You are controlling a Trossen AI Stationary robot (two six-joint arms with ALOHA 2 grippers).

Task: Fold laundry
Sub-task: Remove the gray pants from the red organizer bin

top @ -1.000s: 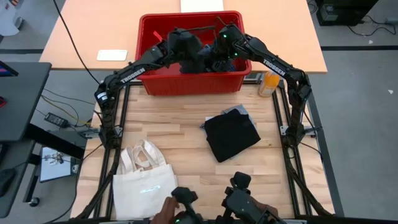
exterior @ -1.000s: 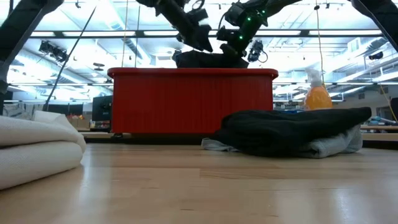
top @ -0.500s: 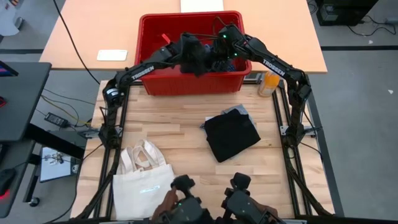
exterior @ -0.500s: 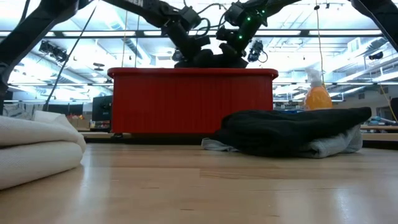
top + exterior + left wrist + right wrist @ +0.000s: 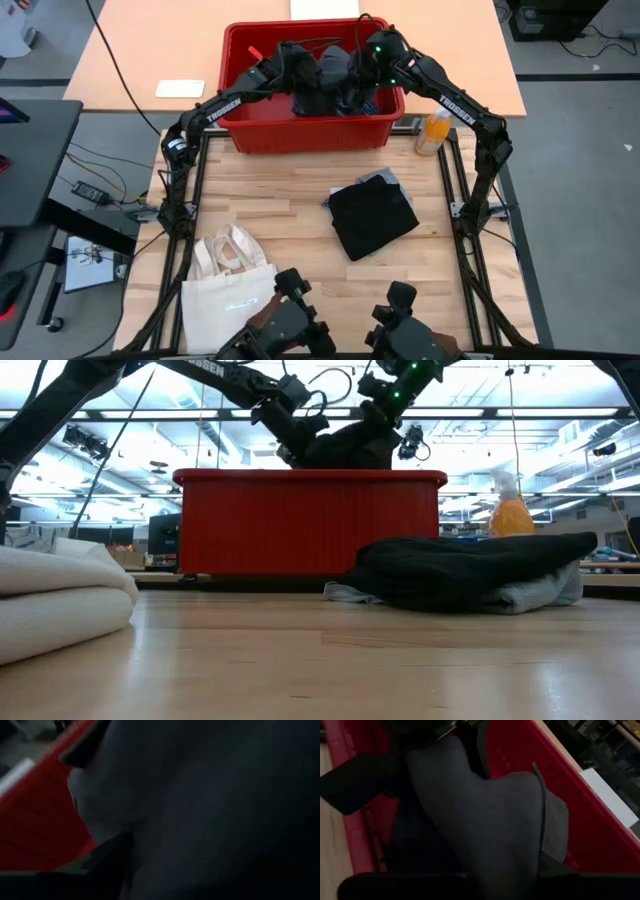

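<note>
Fabric is the whole problem here: the charcoal mesh garment [image 5: 485, 825] hangs limp above the red bin [image 5: 250, 135], light, floppy, likely to bunch. The right gripper [image 5: 362, 78] is pinched nearly closed on its upper edge. The left gripper [image 5: 300, 78] presses into the same cloth over the bin; whether it grips I cannot tell. Best hold: a hem or corner.
</note>
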